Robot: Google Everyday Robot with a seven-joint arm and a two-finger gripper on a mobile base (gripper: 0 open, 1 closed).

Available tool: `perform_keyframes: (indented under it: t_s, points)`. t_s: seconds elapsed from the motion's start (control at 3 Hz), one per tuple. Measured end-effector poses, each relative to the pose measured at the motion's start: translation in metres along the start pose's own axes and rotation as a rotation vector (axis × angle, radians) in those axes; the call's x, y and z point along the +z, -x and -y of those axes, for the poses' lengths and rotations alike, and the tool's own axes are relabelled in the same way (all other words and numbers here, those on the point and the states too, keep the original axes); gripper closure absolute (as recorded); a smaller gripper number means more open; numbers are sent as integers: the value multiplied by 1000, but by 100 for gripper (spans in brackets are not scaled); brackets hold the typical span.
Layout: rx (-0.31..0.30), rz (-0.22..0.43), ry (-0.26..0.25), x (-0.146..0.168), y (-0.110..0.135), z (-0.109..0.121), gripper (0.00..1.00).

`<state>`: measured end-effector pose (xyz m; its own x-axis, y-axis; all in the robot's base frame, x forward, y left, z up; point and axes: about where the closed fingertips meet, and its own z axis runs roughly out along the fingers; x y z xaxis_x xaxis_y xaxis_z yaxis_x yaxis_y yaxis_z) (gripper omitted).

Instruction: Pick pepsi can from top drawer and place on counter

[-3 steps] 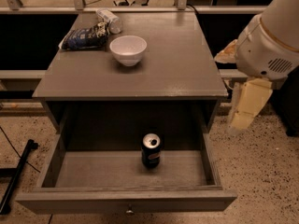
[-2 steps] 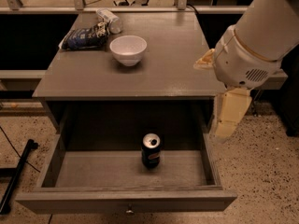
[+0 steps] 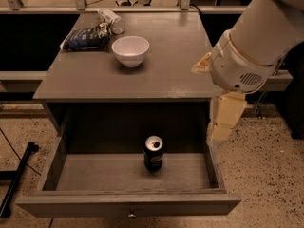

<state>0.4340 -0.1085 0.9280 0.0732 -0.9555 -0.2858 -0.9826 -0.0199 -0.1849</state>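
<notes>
The pepsi can [image 3: 153,154] stands upright in the middle of the open top drawer [image 3: 128,204], silver top up. The drawer is pulled fully out below the counter [image 3: 166,61]. My gripper [image 3: 222,127] is cream-coloured and hangs pointing down from the big white wrist [image 3: 240,65], just over the drawer's right wall. It is to the right of the can, higher than it and apart from it. It holds nothing that I can see.
A white bowl [image 3: 130,50], a crinkled blue snack bag [image 3: 88,36] and a pale plastic bottle [image 3: 112,20] lie on the counter's back left. A black stand leg [image 3: 16,184] lies on the speckled floor at the left. A railing runs behind the cabinet.
My arm has swung left from beyond the cabinet's right side. The gripper now hangs over the drawer's right wall. The can has not moved.
</notes>
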Motion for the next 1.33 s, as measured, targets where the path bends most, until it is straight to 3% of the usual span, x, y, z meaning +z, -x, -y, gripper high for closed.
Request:
perform_keyframes:
  t_s: [0.33, 0.67, 1.0, 1.33]
  points:
    - [28, 50, 13, 31, 2, -6, 0]
    - [75, 173, -22, 83, 6, -25, 0]
    - [108, 265, -67, 123, 10, -33, 0]
    - [120, 283, -157, 122, 13, -13, 0]
